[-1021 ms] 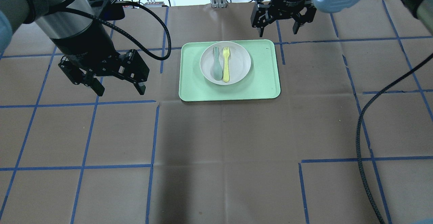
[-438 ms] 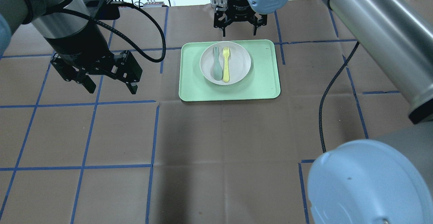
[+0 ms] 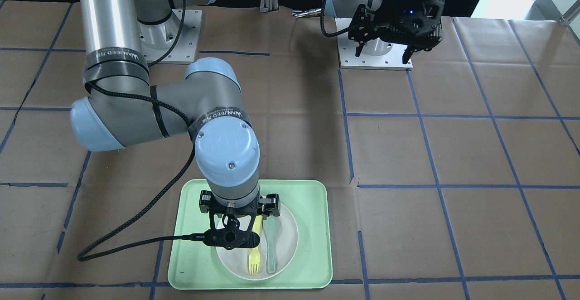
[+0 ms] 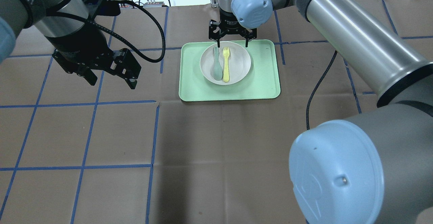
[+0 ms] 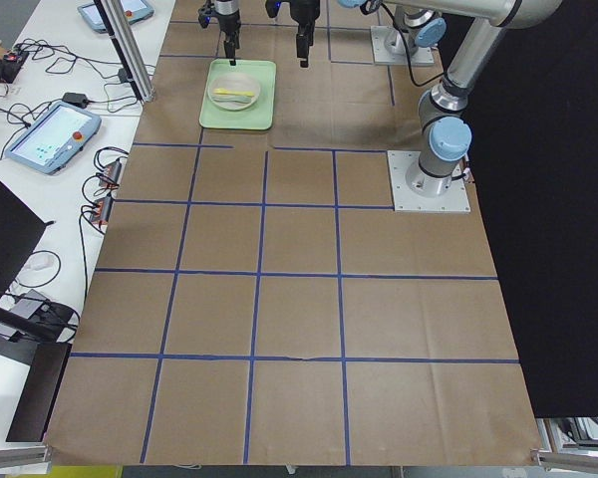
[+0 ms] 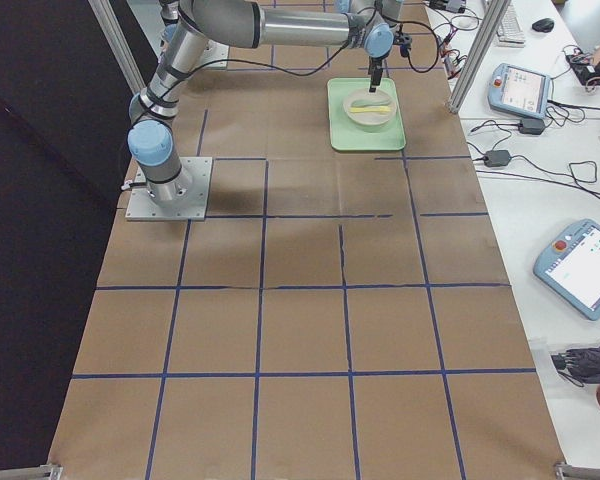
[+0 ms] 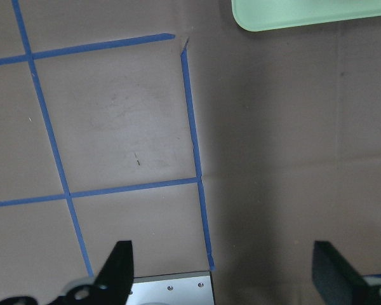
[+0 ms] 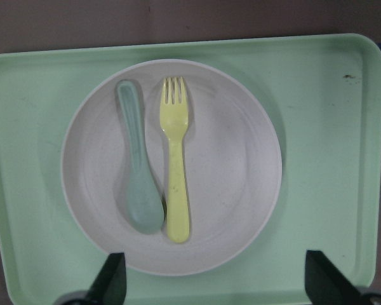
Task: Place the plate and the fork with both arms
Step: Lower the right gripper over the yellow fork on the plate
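Observation:
The off-white plate (image 4: 240, 61) sits on the far half of the light-green tray (image 4: 264, 75). The pale-yellow fork (image 4: 226, 65) lies in the plate, tines pointing away from the robot, with a grey-green spoon (image 4: 216, 66) beside it on its left. My right gripper (image 4: 232, 44) is open and empty, hanging over the plate. In the right wrist view the fork (image 8: 176, 159), spoon (image 8: 136, 184) and plate (image 8: 235, 165) lie just ahead of the open fingertips (image 8: 114, 279). My left gripper (image 4: 111, 83) is open and empty above the bare table, left of the tray.
Brown paper with blue tape lines covers the table. The left wrist view shows a tray corner (image 7: 305, 13) and a grey base plate (image 7: 171, 289). The right arm's black cable (image 4: 318, 85) hangs right of the tray. Tablets and cables lie past the far edge.
The right arm swung left from beyond the tray's far right corner to over the plate and came lower. The left gripper drifted slightly left and away. Both stayed open.

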Tool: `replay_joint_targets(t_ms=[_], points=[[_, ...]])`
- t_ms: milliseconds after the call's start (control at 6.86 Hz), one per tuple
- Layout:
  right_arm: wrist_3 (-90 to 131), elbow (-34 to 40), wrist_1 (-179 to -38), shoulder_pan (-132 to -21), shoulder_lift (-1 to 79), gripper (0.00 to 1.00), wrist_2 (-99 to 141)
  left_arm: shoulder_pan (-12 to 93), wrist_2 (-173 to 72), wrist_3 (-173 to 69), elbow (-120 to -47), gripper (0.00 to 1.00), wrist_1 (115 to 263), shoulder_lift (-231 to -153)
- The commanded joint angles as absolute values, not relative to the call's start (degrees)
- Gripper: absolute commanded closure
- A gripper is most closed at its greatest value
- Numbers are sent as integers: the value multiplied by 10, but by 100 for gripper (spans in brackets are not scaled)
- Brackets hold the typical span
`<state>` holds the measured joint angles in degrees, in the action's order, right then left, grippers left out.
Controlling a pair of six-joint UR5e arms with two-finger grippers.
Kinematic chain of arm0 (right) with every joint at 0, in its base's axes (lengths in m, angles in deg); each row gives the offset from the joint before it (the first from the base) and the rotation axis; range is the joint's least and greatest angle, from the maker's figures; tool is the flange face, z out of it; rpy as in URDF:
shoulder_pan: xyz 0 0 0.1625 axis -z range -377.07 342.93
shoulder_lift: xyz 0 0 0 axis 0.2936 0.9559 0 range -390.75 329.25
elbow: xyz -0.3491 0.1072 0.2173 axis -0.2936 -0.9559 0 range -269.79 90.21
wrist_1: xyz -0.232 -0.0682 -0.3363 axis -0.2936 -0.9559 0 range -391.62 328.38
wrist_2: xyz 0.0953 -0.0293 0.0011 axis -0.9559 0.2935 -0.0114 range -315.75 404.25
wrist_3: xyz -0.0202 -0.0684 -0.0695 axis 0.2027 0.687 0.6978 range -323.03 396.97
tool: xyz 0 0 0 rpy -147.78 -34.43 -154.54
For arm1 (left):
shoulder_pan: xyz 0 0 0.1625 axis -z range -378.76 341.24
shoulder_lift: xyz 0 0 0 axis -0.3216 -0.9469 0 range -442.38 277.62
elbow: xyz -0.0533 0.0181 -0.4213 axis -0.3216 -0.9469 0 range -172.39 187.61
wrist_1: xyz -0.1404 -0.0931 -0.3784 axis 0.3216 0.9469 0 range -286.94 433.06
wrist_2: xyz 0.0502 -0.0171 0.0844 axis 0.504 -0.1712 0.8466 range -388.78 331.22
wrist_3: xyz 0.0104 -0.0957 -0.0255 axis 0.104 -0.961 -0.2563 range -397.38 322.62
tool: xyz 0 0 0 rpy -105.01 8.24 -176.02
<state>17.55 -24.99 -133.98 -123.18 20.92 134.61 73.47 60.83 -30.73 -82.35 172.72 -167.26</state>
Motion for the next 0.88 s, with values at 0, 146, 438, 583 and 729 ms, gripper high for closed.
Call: replay_joint_targets(t_ms=[0, 146, 438, 583, 729], points=[[175, -246, -1374, -1235, 179, 1, 1349, 734, 608, -308, -832, 0, 1723, -1667], [174, -247, -1386, -1235, 165, 4, 1349, 734, 608, -309, -832, 0, 1724, -1667], [171, -248, -1396, -1235, 148, 16, 1348, 734, 607, -315, -832, 0, 1725, -1666], [171, -248, -1395, -1235, 148, 30, 1347, 734, 607, -317, -832, 0, 1724, -1666], [171, -248, -1396, -1235, 147, 40, 1347, 734, 607, -317, -832, 0, 1724, -1666]])
